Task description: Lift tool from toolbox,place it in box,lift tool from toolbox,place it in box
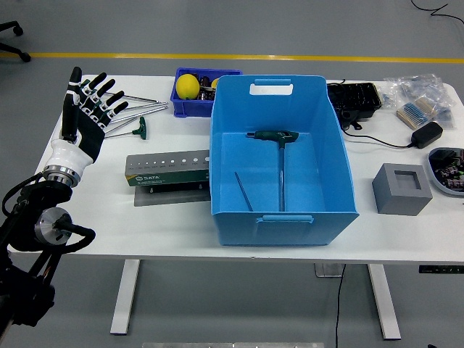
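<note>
Head view: white table [181, 239] seen from above, left arm at its left end.
Box: a big blue plastic bin [279, 156], rectangular with smooth walls and slot handles, open at the top, mid-table.
Tool in box: a T-handle wrench [280, 156] lies flat on the bin floor; dark green grip crosswise at the far end, thin steel shaft running toward the near wall. A slim bare metal rod [243, 191] lies just left of it, angled slightly.
Toolbox: a long grey metal holder [167, 170] with a row of small holes, touching the bin's left wall.
Tool on table: another green T-handle wrench [131, 128] lies left of the small blue tray [190, 94], shaft pointing left toward the hand.
Left hand: [85, 114] black fingers with white joints, raised palm-out over the table's far-left corner, fingers spread wide and straight, grasping nothing.
</note>
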Action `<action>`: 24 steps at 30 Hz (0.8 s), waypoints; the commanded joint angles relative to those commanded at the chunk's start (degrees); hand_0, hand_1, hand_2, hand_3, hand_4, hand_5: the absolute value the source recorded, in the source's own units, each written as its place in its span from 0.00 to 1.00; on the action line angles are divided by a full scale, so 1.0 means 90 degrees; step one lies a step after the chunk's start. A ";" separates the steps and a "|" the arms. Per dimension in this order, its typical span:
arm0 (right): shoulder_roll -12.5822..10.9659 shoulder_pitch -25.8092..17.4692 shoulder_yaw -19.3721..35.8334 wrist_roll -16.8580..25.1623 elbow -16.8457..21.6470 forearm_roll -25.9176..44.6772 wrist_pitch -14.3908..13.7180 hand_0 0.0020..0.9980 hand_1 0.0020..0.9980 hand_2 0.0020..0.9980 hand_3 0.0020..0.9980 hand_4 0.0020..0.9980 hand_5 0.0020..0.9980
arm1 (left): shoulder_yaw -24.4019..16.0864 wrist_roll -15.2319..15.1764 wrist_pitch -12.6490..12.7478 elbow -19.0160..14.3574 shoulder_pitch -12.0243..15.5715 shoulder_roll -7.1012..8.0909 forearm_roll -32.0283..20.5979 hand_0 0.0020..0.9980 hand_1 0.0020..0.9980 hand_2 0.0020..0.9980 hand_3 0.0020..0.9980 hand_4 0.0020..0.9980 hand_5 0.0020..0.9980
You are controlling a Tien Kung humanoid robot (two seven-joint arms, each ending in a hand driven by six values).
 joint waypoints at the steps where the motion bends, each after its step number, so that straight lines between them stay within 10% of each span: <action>1: 0.0001 -0.0001 -0.0003 0.0000 0.0002 -0.0002 0.0001 0.70 0.69 0.74 0.60 0.83 0.73 | -0.0063 0.0012 -0.0010 -0.0027 0.0068 -0.0031 0.0057 0.70 0.73 0.81 0.75 0.92 0.80; 24: -0.0012 0.0054 -0.0071 0.0010 0.0019 0.0066 0.0017 0.70 0.69 0.74 0.60 0.83 0.72 | -0.0662 0.0289 -0.0145 -0.0170 0.0637 -0.0270 0.0865 0.70 0.73 0.79 0.75 0.93 0.82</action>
